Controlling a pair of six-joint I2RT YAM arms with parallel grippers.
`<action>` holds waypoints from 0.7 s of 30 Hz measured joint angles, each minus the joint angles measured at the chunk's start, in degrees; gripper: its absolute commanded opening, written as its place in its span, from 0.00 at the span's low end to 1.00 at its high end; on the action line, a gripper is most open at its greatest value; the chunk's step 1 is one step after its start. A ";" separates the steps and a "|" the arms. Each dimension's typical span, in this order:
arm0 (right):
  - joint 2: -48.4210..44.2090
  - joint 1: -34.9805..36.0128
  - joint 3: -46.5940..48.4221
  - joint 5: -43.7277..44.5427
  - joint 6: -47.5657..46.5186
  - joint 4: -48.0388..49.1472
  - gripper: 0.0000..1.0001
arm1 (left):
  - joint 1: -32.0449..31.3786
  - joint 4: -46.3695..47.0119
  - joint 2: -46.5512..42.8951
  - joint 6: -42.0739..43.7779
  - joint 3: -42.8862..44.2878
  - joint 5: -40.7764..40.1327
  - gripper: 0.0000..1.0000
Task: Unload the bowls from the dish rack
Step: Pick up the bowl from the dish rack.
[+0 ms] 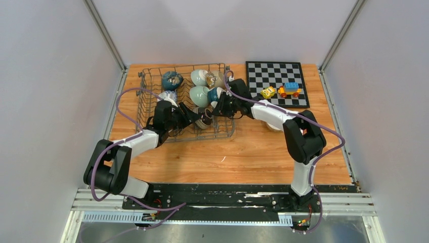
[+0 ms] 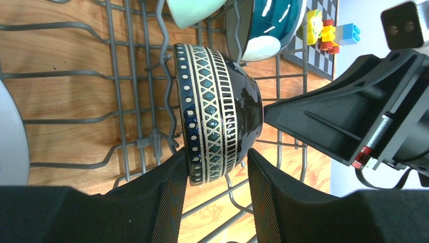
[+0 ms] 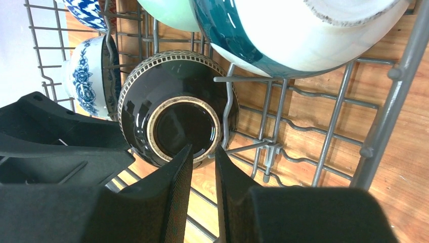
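About eight bowls, one dish rack

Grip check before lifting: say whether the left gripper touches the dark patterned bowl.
Cannot tell. Left wrist view: the left gripper straddles the dark patterned bowl closely; neither contact nor gap shows plainly.

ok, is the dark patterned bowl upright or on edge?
On edge. The bowl stands rim-vertical between the rack wires, foot ring sideways.
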 measured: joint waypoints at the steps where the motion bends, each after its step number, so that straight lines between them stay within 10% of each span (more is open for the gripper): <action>1: 0.17 0.00 0.00 -0.02 -0.02 -0.02 0.25 | 0.00 0.20 0.00 -0.02 0.00 0.22 0.47; 21: 1.29 0.00 0.63 -1.07 -0.09 -0.26 0.25 | -0.02 3.80 1.70 -1.07 -0.09 3.43 0.37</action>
